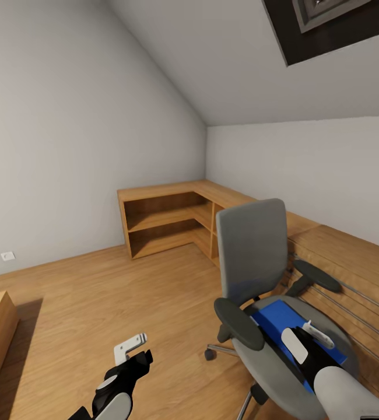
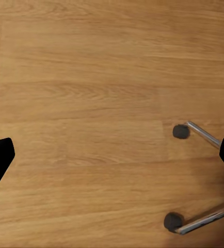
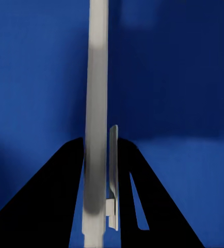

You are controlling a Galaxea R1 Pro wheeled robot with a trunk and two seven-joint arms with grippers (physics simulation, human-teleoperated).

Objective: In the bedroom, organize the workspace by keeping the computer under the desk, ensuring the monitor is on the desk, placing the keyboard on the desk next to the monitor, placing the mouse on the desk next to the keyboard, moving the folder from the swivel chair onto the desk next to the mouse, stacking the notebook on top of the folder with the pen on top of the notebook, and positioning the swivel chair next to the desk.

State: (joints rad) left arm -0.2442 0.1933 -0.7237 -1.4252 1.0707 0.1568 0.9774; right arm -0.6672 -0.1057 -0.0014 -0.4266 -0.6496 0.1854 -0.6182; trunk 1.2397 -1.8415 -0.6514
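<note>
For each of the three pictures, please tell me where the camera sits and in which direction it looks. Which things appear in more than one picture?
Head view: from the robot's head, looking forward and down into the attic room at the swivel chair with the folder on its seat; both arms show, left gripper and right gripper.
Left wrist view: on the left arm, looking down at the wood floor and the chair's castors; dark fingertips at the picture's edges.
Right wrist view: on the right arm, close above the folder; its fingers sit near together.
Shared: chair, folder.
</note>
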